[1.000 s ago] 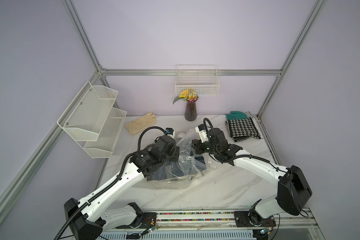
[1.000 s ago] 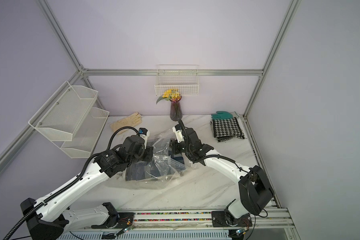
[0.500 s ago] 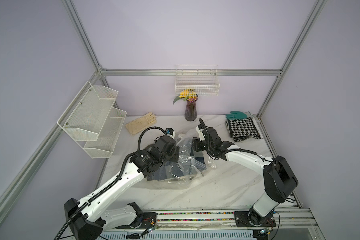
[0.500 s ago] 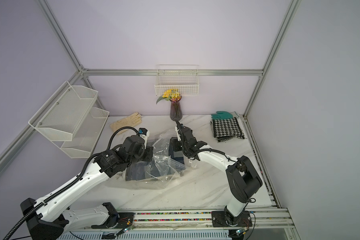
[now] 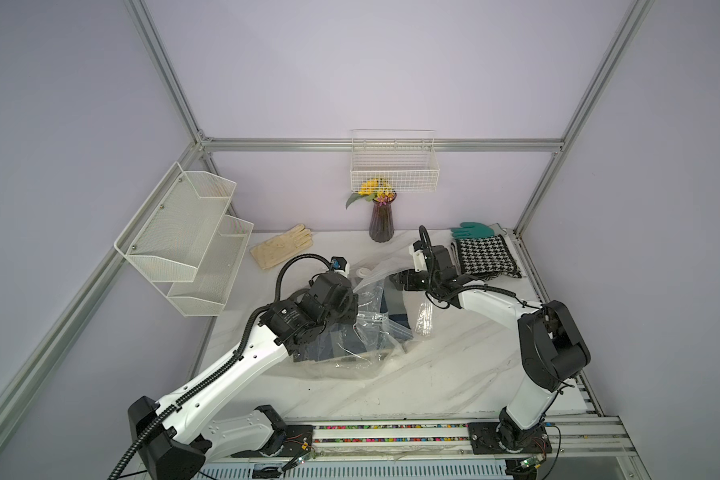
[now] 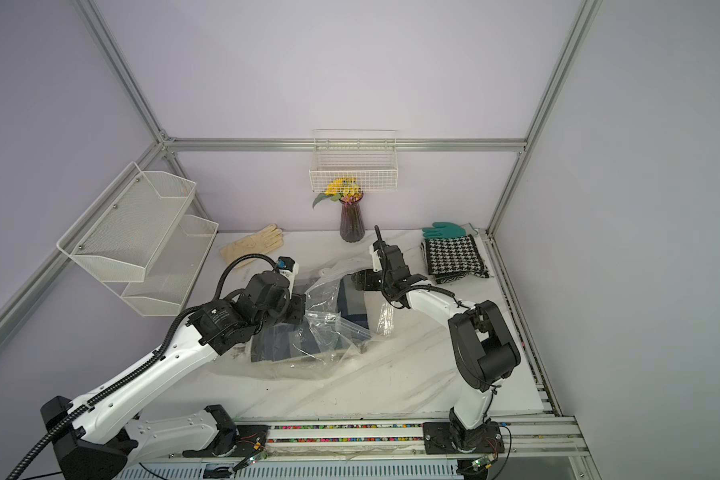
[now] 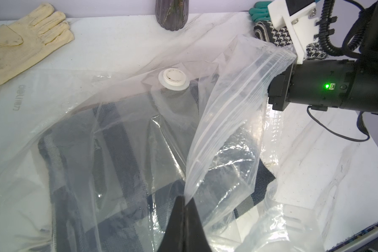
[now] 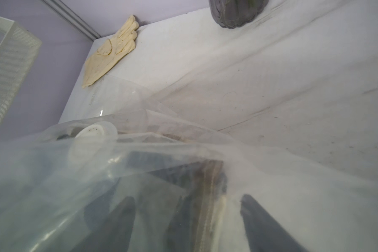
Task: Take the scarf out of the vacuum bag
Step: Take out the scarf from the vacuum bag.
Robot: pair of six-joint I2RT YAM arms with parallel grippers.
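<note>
The clear, crinkly vacuum bag [image 5: 375, 332] [image 6: 329, 336] lies mid-table, its white valve cap [image 7: 173, 79] [image 8: 92, 133] facing up. Inside it is the scarf [image 5: 395, 305] [image 6: 352, 305] [image 7: 118, 141], dark blue with grey stripes. My left gripper [image 7: 184, 199] [image 6: 302, 309] is shut on a lifted flap of the bag by its zip strip. My right gripper [image 8: 188, 197] [image 5: 395, 279] [image 6: 356, 278] stands open at the bag's far right edge. Its fingers show hazily through plastic film, with the scarf's folded edge [image 8: 205, 185] between them and apart from both.
A cream glove [image 5: 281, 251] lies at the back left and a dark vase [image 5: 381, 222] with flowers at the back middle. A houndstooth cloth [image 5: 485, 255] and a green glove [image 5: 472, 230] sit at the back right. A mesh shelf [image 5: 184, 245] juts from the left wall.
My right gripper has gone from shut to open and shifted slightly toward the back, its arm folding in closer. The left arm and its hold on the bag are unchanged.
</note>
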